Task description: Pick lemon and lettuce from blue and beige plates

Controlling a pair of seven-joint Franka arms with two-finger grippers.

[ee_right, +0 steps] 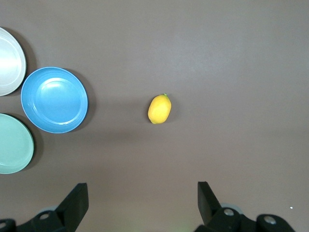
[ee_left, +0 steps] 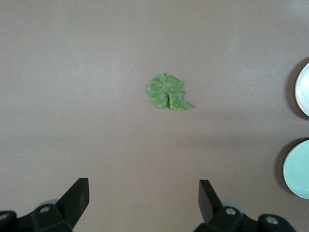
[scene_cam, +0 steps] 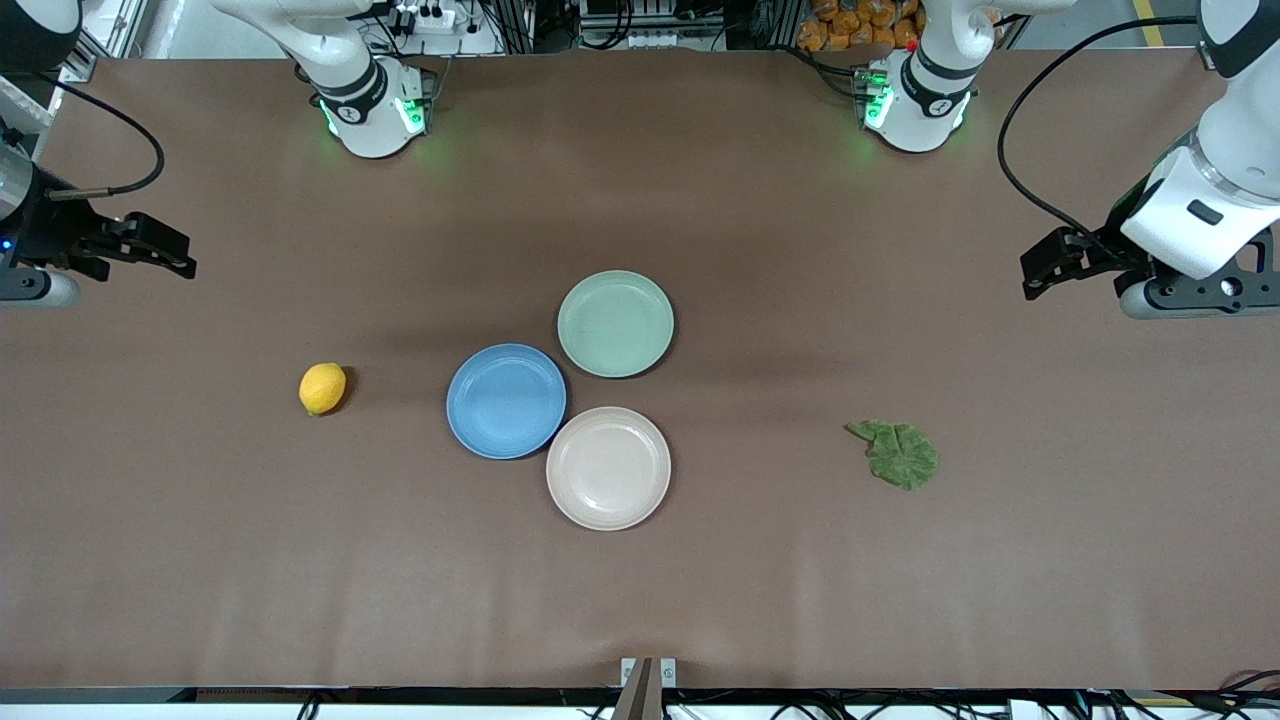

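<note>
Yellow-orange lemon (scene_cam: 322, 388), lying on the bare brown table (scene_cam: 900, 600), off the plates, toward the right arm's end; at about nine o'clock from the blue plate (scene_cam: 506, 401) in the front view and well apart from it; dark green lettuce (scene_cam: 896, 452), one crinkled leaf, flat on the table toward the left arm's end, at about three o'clock from the beige plate (scene_cam: 608, 468), well apart; blue plate and beige plate both bare, rims touching or nearly so, the beige one nearer the front camera; mint-green plate (scene_cam: 615, 324), bare, at twelve o'clock of the pair, close against both; right gripper (scene_cam: 165, 252), fingers spread wide with nothing between them, held over the table at the right arm's end, lemon in its wrist view (ee_right: 159, 108); left gripper (scene_cam: 1045, 268), fingers likewise spread and holding nothing, over the table at the left arm's end, lettuce in its wrist view (ee_left: 167, 92)
</note>
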